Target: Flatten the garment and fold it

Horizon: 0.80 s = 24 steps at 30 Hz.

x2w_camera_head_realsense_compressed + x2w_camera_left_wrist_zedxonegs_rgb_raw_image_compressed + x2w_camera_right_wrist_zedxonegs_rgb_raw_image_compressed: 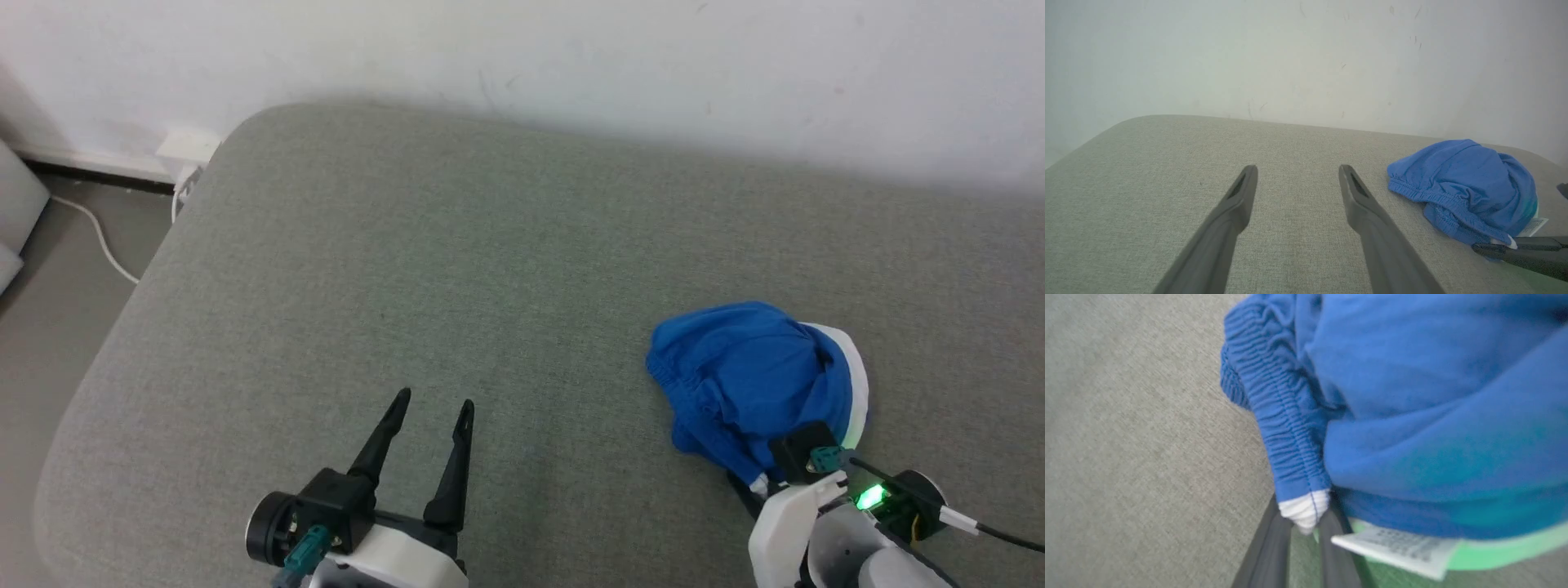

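The royal-blue garment point(747, 376) lies bunched in a mound on the grey cushion, its white side stripe curving along its right side. My right gripper point(1303, 524) is shut on a white-tipped end of the gathered blue hem point(1284, 428), with the small white label point(1400, 549) just beside its fingers. From the left wrist the same dark fingers point(1515, 248) reach in low at the mound's near corner. My left gripper point(434, 402) stands open and holds nothing, well to the left of the garment point(1466, 188) and apart from it.
The grey upholstered cushion point(424, 269) runs back to a white wall point(571, 49). Its rounded left edge drops to the floor, where a white cable point(98, 237) and a wall socket point(188, 147) lie. A black cable point(992, 531) trails from my right wrist.
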Tool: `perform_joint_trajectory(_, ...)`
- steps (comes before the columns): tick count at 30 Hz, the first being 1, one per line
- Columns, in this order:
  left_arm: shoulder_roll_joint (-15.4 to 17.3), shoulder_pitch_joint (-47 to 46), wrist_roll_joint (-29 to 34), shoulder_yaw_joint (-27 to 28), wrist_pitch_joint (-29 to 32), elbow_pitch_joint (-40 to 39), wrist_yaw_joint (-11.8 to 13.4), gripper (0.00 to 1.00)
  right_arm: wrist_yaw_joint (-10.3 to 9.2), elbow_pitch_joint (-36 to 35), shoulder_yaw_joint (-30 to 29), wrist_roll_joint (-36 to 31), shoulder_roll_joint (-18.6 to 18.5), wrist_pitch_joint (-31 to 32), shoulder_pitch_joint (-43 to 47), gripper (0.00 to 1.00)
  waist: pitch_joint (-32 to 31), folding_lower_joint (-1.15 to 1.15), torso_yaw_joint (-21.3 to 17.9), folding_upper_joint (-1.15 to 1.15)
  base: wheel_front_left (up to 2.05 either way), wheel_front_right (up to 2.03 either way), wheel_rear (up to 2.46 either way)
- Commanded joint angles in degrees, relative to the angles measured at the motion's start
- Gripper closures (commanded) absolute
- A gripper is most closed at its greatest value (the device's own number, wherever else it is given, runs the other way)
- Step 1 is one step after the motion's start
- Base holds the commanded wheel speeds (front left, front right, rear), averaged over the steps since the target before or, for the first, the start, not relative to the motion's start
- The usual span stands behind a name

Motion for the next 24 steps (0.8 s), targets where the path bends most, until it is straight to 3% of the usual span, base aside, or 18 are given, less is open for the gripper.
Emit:
perform_joint_trajectory(1, -0.3, -0.84, -0.07, -0.17, -0.27, 0.27, -0.21, 0.0, -0.03, 1.2, 0.98, 0.75, 0.96, -0.33, 0.23, 1.0, 0.73, 0.0, 0.97, 0.0, 0.0, 0.0, 0.0)
perform_joint_trajectory(10, -0.32, 0.13, 0.49, 0.6, -0.27, 0.89, 0.18, 0.0, -0.03, -9.9, 8.95, 12.2, 3.82, -10.15, -6.72, 1.0, -3.08, 0.0, -0.48, 0.0, 0.0, 0.0, 0.0)
perform_joint_trajectory(14, -0.32, 0.95, 0.62, 0.93, -0.27, 0.85, 0.27, 0.0, -0.03, -16.52, 7.78, 17.31, 5.05, -14.13, -10.05, 1.0, -4.21, 0.0, -1.62, 0.0, 0.0, 0.0, 0.0)
perform_joint_trajectory(18, -0.32, 1.55, 0.68, 1.11, -0.27, 0.82, 0.24, 0.0, -0.03, -21.65, 2.01, 19.63, 5.47, -16.73, -12.39, 1.0, -4.76, 0.0, -2.85, 0.0, 0.0, 0.0, 0.0)
perform_joint_trajectory(24, -0.32, 2.18, 0.49, 1.47, -0.27, 0.82, 0.39, 0.0, -0.03, -20.27, -15.57, 19.45, 9.17, -12.54, -8.92, 1.0, -4.92, 0.0, -5.12, 0.0, 0.0, 0.0, 0.0)
